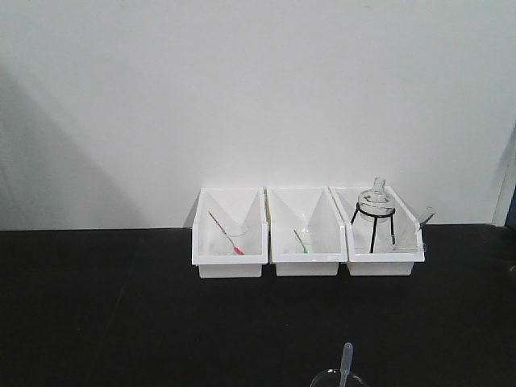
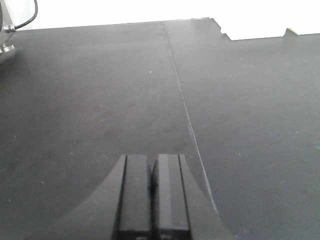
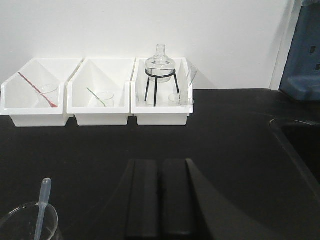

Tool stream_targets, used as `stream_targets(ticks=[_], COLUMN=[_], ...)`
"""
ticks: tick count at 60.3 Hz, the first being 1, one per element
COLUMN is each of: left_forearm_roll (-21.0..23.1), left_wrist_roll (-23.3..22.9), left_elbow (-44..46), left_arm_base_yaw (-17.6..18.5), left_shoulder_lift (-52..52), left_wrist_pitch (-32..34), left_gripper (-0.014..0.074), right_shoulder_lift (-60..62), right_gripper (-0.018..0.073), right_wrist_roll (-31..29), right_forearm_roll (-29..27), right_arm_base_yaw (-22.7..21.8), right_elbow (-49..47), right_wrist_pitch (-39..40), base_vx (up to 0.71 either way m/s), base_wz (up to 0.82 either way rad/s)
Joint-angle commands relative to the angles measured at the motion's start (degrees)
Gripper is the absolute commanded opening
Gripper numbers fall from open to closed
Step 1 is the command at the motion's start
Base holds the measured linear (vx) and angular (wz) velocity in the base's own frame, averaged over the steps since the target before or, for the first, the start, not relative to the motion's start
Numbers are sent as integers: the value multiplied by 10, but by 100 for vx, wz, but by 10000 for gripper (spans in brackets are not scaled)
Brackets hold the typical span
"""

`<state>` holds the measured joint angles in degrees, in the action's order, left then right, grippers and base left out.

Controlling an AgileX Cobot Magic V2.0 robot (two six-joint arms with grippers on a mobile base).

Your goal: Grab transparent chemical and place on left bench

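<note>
The transparent chemical is a slim clear bluish pipette standing in a clear glass beaker at the near edge of the black bench. In the right wrist view the pipette leans in the beaker at lower left. My right gripper is shut and empty, to the right of the beaker and apart from it. My left gripper is shut and empty over bare black worktop.
Three white bins stand against the white wall: the left one holds a red-tipped pipette, the middle one a green-tipped pipette, the right one a glass flask on a black tripod. A sink edge lies at right.
</note>
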<state>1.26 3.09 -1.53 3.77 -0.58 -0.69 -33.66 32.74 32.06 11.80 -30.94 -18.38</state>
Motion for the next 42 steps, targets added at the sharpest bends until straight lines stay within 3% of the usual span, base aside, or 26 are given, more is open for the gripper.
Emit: stream_targets(ticks=[1,11,21,26,34,42], left_forearm_roll=[0,0,0,0,0,0], left_wrist_roll=[-4,-4,-4,-4,-4,-4], left_elbow=[-9,-9,-9,-9,-9,-9], left_arm_base_yaw=[1,1,1,1,1,1], left_shoulder_lift=[-11,-11,-11,-11,-11,-11], left_wrist_pitch=[45,45,45,45,45,45], left_gripper=[-3,-3,-3,-3,-3,-3], right_shoulder_lift=[0,0,-1,3,35,89], right_gripper=[-7,-7,-7,-7,-7,-7], right_wrist_roll=[-5,-6,-13,-66,-186,-234], right_forearm_roll=[9,19,-48,-93,-184,-239], right_arm_base_yaw=[1,1,1,1,1,0], right_elbow=[-15,-15,-15,-10,50,141], right_wrist_pitch=[34,31,30,34,112,190], base_vx=[0,0,0,0,0,0], base_wz=[0,0,0,0,0,0])
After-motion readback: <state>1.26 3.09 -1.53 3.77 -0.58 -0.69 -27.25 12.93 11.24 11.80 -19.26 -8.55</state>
